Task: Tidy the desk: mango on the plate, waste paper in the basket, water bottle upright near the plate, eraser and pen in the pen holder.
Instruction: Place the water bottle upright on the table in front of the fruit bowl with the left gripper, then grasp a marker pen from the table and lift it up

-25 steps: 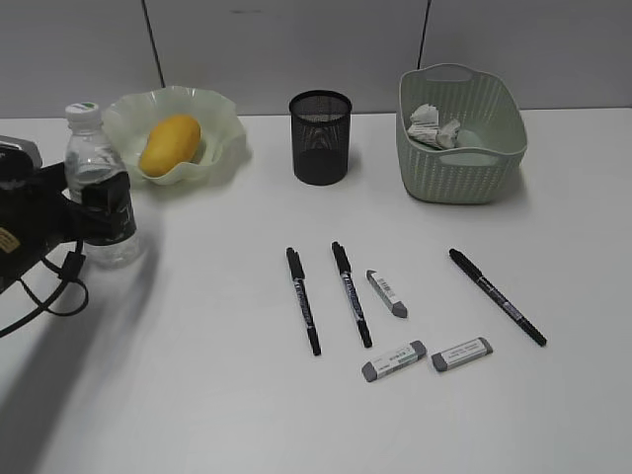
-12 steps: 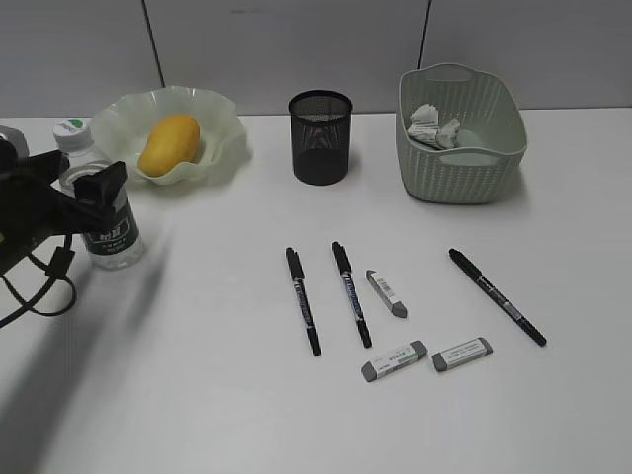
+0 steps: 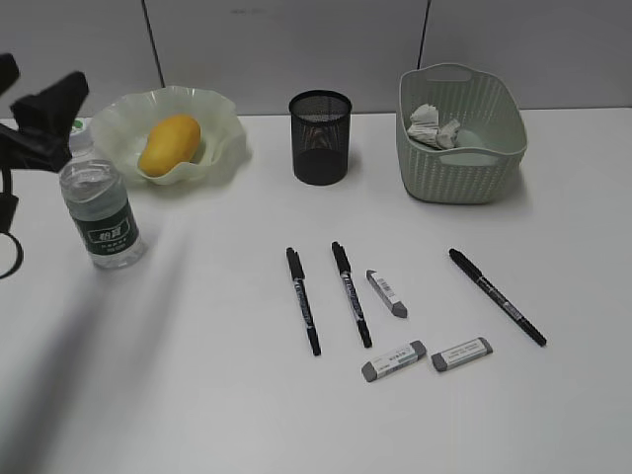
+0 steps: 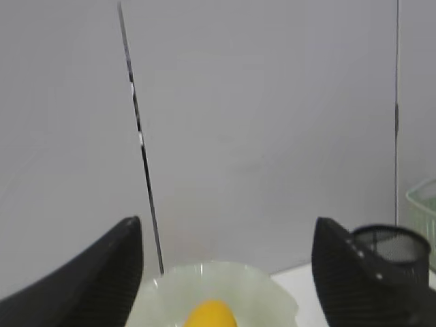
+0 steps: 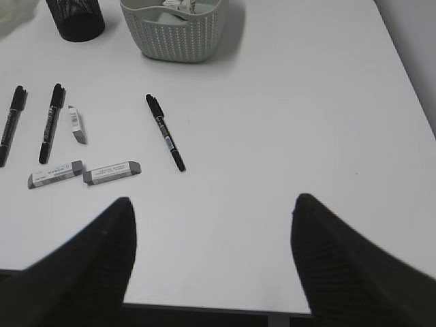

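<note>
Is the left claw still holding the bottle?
Apart. The exterior view shows the left gripper open and raised above the bottle, which stands alone; the left wrist view shows nothing between its fingers.

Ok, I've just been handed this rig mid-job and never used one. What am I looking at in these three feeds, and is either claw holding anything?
It is a robot with two arms, each ending in a two-finger claw. The wide feed looks down at the desk from in front; the other two come from cameras on each wrist, so the dark shapes at their lower edges are the claw's own fingers.

The left gripper is raised at the far left, open and empty, above the water bottle, which stands upright beside the plate holding the mango. The right gripper hangs open and empty over the desk's near edge.

The waste paper lies in the basket. Three pens and three erasers lie loose in front of the pen holder.
</note>
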`<move>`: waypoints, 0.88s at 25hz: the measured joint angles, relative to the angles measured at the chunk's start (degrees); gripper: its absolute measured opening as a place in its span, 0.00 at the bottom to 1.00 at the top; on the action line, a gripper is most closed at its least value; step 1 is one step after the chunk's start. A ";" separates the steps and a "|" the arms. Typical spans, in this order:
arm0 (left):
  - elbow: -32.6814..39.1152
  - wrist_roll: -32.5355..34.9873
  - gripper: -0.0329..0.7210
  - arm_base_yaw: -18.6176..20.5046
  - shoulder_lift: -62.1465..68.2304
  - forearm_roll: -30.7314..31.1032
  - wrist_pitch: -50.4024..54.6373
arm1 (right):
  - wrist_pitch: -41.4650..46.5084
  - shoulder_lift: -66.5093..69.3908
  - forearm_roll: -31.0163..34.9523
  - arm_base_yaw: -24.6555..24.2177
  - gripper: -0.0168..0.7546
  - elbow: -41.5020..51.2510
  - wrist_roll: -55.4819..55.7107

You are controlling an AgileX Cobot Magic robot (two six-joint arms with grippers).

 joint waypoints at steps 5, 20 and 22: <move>-2.20 0.00 0.82 0.00 -9.96 0.00 4.05 | 0.00 0.00 0.00 0.00 0.75 0.00 0.00; -39.01 0.00 0.82 0.00 -22.74 0.40 86.30 | 0.00 0.00 0.00 0.00 0.75 0.00 0.00; -44.21 0.00 0.82 0.00 -22.74 0.40 96.00 | 0.00 0.00 0.00 0.00 0.75 0.00 0.00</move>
